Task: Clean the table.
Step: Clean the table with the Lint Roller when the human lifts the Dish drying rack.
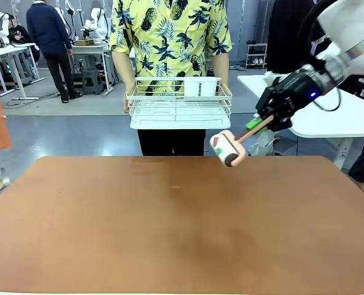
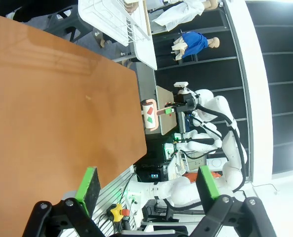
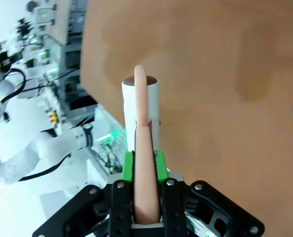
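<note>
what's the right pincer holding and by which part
The right pincer holds a lint roller by its pink handle, pads clamped on the handle's lower end; the roller head hangs above the table.

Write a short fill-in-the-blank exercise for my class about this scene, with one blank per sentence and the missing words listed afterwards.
1. The right gripper is shut on the ____ of a lint roller.
2. The left gripper holds nothing and its jaws are ____.
3. The person beyond the table holds a white wire ____ in both hands.

Missing words: handle; open; rack
</note>
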`<state>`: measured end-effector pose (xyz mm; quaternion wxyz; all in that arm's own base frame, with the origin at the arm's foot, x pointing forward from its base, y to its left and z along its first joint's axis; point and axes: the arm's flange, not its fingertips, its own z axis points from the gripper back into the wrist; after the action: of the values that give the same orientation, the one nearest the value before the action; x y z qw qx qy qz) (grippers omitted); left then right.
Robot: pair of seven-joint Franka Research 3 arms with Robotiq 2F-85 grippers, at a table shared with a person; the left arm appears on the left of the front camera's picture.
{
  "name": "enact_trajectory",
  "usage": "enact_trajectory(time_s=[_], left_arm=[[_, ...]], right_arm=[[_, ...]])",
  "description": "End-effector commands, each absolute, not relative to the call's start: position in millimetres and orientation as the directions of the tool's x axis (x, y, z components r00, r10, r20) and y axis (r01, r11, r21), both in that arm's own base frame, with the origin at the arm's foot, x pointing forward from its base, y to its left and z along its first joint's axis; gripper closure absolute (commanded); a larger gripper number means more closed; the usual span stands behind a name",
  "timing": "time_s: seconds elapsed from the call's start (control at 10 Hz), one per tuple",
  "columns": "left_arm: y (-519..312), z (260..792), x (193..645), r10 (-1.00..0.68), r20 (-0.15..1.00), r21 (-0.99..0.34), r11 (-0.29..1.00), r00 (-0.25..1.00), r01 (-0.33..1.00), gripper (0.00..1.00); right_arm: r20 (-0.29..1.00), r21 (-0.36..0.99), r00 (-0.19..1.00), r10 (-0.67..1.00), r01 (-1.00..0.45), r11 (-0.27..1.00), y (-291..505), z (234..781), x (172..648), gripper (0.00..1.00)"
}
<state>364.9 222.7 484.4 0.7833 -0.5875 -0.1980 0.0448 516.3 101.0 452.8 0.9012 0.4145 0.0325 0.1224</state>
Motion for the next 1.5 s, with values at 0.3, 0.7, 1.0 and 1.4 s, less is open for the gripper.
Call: enact_trajectory(time_s=[0.3, 0.7, 1.0, 1.4], left_arm=[[224, 487, 363, 0.305, 0.265, -0.939, 0.298, 0.915, 0.173, 0.00], [224, 487, 363, 0.305, 0.265, -0.939, 0.298, 0.915, 0.173, 0.00], [224, 487, 363, 0.305, 0.265, -0.939, 0.298, 0.915, 0.173, 0.00], [224, 487, 363, 0.305, 0.265, -0.939, 0.298, 0.915, 0.173, 0.00]], right_arm=[[0.012, 0.241, 0.998, 0.058, -0.060, 0.969, 114, 533, 493, 0.79], [0.075, 0.115, 0.997, -0.006, -0.003, 0.993, 102, 545, 496, 0.79], [0.079, 0.119, 0.997, 0.026, -0.036, 0.992, 97, 543, 495, 0.79], [0.079, 0.119, 0.997, 0.026, -0.036, 0.992, 97, 543, 495, 0.79]])
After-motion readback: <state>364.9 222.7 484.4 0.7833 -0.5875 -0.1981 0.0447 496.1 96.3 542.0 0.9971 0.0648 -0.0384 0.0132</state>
